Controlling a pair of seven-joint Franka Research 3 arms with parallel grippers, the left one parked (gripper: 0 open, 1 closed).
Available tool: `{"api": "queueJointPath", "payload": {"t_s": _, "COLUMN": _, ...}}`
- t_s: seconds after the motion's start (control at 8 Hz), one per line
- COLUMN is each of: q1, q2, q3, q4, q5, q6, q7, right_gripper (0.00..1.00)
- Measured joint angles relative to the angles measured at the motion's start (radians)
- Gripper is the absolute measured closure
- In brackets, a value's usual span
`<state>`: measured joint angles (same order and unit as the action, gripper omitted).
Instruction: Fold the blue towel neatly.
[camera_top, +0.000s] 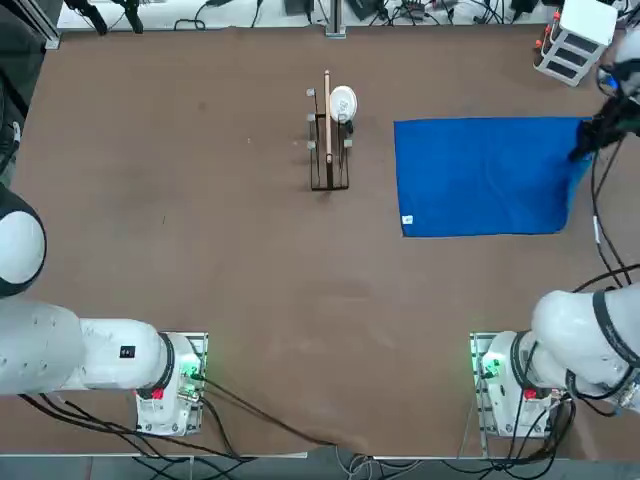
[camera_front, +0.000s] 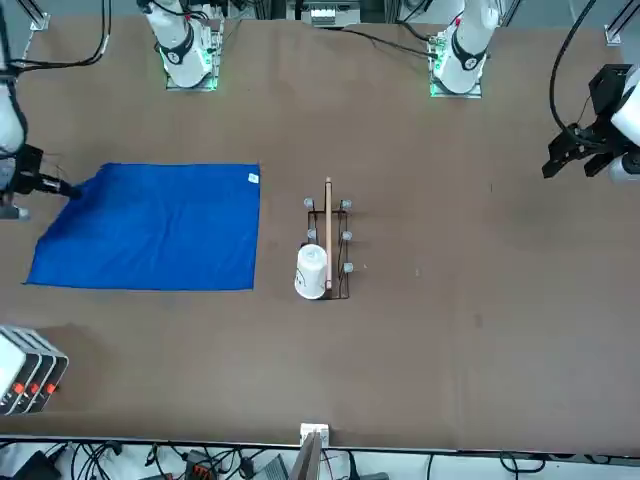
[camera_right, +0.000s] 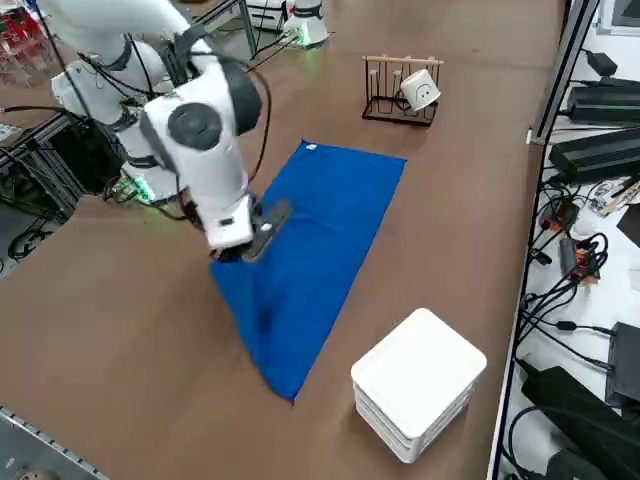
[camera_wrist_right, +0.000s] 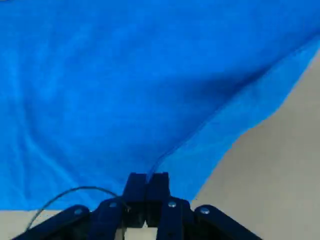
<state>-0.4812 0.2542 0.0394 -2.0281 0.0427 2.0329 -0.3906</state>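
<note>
1. The blue towel (camera_top: 485, 176) is spread mostly flat on the brown table (camera_top: 200, 250), in the right half as seen from above, well to the right of the wooden rack (camera_top: 328, 150).
2. Its small white tag (camera_top: 407, 220) sits at the near-left corner, on the robot's side.
3. The right gripper (camera_wrist_right: 146, 192) is at the towel's far-right edge, fingers pinched together on a bit of the cloth, so it's clamped onto the towel.
4. That edge is pulled up a little off the table, with a crease running out from the pinch point.
5. A white cup (camera_top: 342, 102) hangs on the rack.
6. A white box (camera_right: 418, 382) sits near the towel's far-right corner, not touching it.
</note>
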Motion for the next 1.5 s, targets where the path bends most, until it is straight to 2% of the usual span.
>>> {"api": "queueJointPath", "payload": {"t_s": 0.38, "q1": 0.186, "q2": -0.018, "q3": 0.003, "q4": -0.002, "q5": 0.0, "q6": -0.063, "q7": 0.0, "right_gripper": 0.98}}
{"api": "queueJointPath", "payload": {"t_s": 0.75, "q1": 0.358, "q2": -0.018, "q3": 0.005, "q4": -0.027, "q5": 0.008, "q6": -0.07, "q7": 0.002, "right_gripper": 0.98}}
{"api": "queueJointPath", "payload": {"t_s": 1.25, "q1": 0.532, "q2": -0.018, "q3": 0.009, "q4": -0.049, "q5": 0.015, "q6": -0.062, "q7": 0.002, "right_gripper": 0.98}}
{"api": "queueJointPath", "payload": {"t_s": 1.5, "q1": 0.631, "q2": -0.018, "q3": 0.01, "q4": -0.077, "q5": 0.015, "q6": -0.017, "q7": 0.002, "right_gripper": 0.98}}
